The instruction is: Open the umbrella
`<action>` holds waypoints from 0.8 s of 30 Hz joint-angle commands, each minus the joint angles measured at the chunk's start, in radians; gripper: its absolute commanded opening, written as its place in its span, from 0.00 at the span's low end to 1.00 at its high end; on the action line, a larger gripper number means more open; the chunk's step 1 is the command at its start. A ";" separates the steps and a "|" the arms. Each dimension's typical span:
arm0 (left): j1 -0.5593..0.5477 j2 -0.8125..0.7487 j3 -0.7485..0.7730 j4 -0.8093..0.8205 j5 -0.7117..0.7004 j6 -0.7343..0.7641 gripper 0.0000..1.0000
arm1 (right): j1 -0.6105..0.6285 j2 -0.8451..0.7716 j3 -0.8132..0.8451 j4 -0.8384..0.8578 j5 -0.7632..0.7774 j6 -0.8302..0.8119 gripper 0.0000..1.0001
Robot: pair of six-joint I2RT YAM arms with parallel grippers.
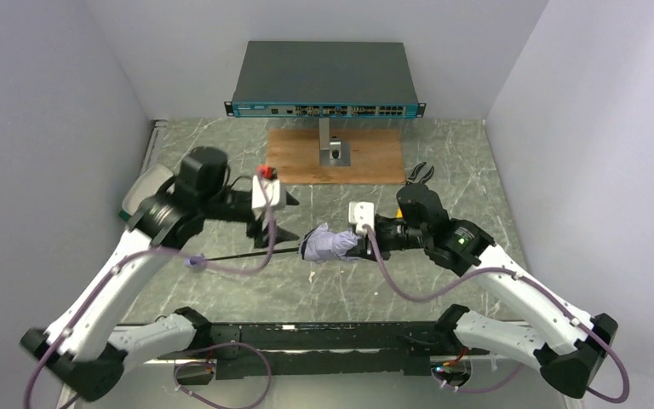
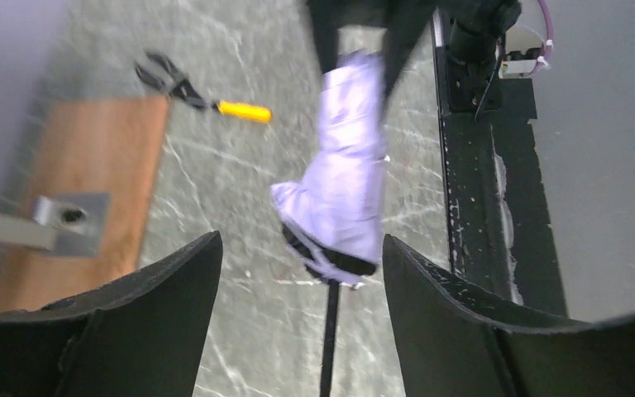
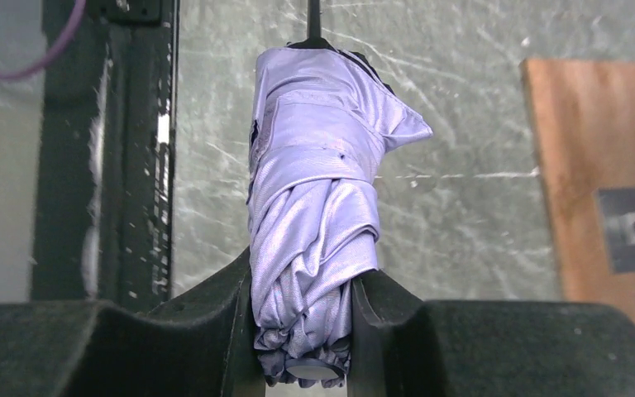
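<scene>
The right gripper is closed on the umbrella at its bunched canopy, well above the table; the left gripper is spread open above the thin shaft; the fabric is judged soft and slippery, the shaft stiffer to grip

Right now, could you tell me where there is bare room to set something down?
Bare marble lies between the umbrella and the black rail at the near edge, and left of the wooden board. Around the umbrella it is crowded; pliers lie by the board's right corner.
</scene>
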 commanded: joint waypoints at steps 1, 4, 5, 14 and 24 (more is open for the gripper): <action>-0.107 -0.142 -0.115 0.169 -0.127 0.096 0.73 | -0.080 0.041 0.063 0.151 -0.136 0.325 0.00; -0.194 -0.136 -0.135 0.167 -0.215 0.109 0.70 | -0.096 0.046 0.064 0.204 -0.157 0.385 0.00; -0.218 -0.129 -0.133 0.172 -0.228 0.108 0.69 | -0.096 0.047 0.067 0.209 -0.160 0.391 0.00; -0.324 -0.055 -0.126 0.213 -0.329 0.087 0.60 | -0.096 0.053 0.082 0.222 -0.169 0.415 0.00; -0.361 -0.098 -0.203 0.176 -0.339 0.125 0.16 | -0.113 0.066 0.082 0.251 -0.164 0.468 0.00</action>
